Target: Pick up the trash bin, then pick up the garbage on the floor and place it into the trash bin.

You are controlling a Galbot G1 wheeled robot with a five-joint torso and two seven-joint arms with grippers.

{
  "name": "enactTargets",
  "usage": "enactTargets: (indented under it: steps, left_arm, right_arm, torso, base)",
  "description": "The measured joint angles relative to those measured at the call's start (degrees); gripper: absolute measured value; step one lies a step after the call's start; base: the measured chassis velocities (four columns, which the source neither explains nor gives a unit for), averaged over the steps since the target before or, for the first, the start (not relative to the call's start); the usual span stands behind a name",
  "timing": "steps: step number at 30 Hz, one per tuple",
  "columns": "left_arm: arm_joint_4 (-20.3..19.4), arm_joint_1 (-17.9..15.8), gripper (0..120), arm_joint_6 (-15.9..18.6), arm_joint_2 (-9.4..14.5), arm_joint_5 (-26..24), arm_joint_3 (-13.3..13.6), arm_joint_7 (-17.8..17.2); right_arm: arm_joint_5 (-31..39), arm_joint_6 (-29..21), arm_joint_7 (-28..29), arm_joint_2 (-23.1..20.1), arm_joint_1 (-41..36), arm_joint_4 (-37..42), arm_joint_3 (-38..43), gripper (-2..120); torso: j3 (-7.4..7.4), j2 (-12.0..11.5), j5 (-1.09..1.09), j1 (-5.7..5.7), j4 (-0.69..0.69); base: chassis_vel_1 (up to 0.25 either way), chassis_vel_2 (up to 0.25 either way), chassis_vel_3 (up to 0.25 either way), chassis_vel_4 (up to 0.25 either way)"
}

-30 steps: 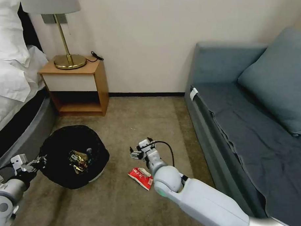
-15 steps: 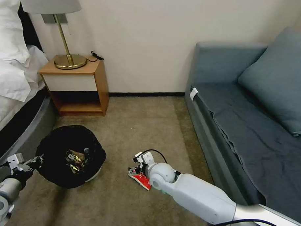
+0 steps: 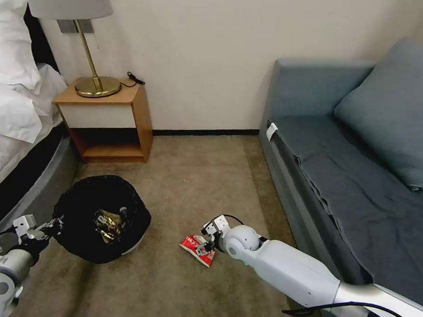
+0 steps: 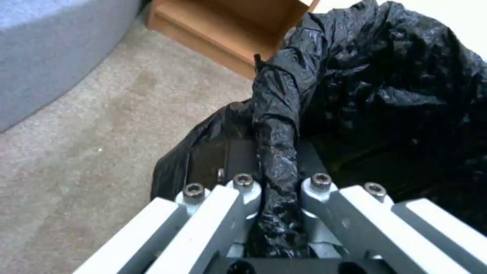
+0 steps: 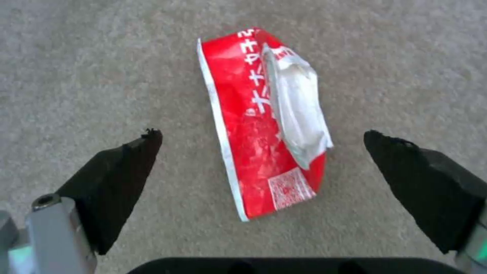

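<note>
Step in hand: picking last litter. Right gripper hovered low w/ jaws spread wide either side of the red-and-white packet, flat on carpet. Left gripper clenched on trash bin liner. Next: drop, close on packet.

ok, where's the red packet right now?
Head view: the packet lies flat on the carpet, right of the bin, with the open right hand over it.

bin contents too small to identify, lamp shade cropped
</note>
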Motion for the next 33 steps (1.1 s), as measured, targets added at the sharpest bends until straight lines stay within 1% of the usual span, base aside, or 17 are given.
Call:
enactTargets:
  steps: [2,3,6,9,13,20,22,28,30,31,33]
  left_arm:
    - [0.00,0.06,4,0.00,-0.16,0.05,-0.15,0.01]
    - [0.00,0.06,4,0.00,-0.16,0.05,-0.15,0.01]
    - [0.04,0.16,4,-0.07,-0.22,0.08,-0.40,0.02]
    - [0.20,0.16,4,-0.16,-0.22,0.09,-0.54,0.05]
    - [0.61,0.01,4,-0.30,-0.25,0.25,-0.52,0.11]
    - [1.09,-0.40,4,-0.31,-0.13,0.30,-0.30,0.09]
    - [1.94,-0.83,4,-0.32,0.26,0.31,-0.10,0.06]
    - [2.67,-1.13,4,-0.49,0.66,0.30,0.10,0.06]
    - [2.91,-1.22,4,-0.55,0.80,0.28,0.35,0.06]
    - [2.91,-1.22,4,-0.55,0.80,0.28,0.35,0.06]
    - [3.08,-1.28,4,-0.63,0.85,0.28,0.58,0.07]
  right_arm:
    - [-2.26,0.64,-1.66,1.20,0.31,-2.40,-0.27,100]
    - [-2.26,0.64,-1.66,1.20,0.31,-2.40,-0.27,100]
    - [-4.92,1.94,-3.25,1.99,0.73,-5.69,-0.73,100]
    - [-5.67,2.38,-3.66,2.30,0.80,-6.79,-0.74,100]
    - [-9.75,4.37,-4.37,4.03,0.88,-11.12,-0.72,100]
    - [-10.88,4.73,-4.56,5.09,0.52,-12.36,-0.55,100]
    - [-12.21,4.92,-4.59,5.68,0.14,-13.18,-0.80,100]
    - [-13.50,4.93,-5.02,5.31,0.01,-12.97,-1.78,100]
    - [-14.27,4.95,-5.18,5.31,-0.29,-13.00,-1.93,95]
    - [-14.27,4.95,-5.18,5.31,-0.29,-13.00,-1.93,95]
    - [-14.53,5.04,-5.22,5.30,-0.51,-13.08,-1.96,88]
  torso:
    - [0.00,0.00,0.00,0.00,0.01]
    - [0.00,0.00,0.00,0.00,0.01]
    - [0.00,0.00,0.00,0.00,0.00]
    - [0.00,0.00,0.00,0.00,0.00]
    - [0.00,0.00,0.00,0.00,0.00]
    - [0.00,0.00,0.00,0.00,0.00]
    - [0.00,0.00,0.00,0.00,0.00]
    - [0.00,0.00,0.00,0.00,0.00]
    - [0.00,0.00,0.00,0.00,0.00]
    - [0.00,0.00,0.00,0.00,0.00]
    - [0.00,0.00,0.00,0.00,0.00]
  base:
    - [0.000,0.000,0.000,0.000]
    - [0.000,0.000,0.000,0.000]
    - [0.000,0.000,0.000,0.000]
    - [0.000,0.000,0.000,0.000]
    - [0.000,0.000,0.000,0.000]
    - [0.000,0.000,0.000,0.000]
    - [0.000,0.000,0.000,0.000]
    - [0.000,0.000,0.000,0.000]
    - [0.000,0.000,0.000,0.000]
    - [0.000,0.000,0.000,0.000]
    - [0.000,0.000,0.000,0.000]
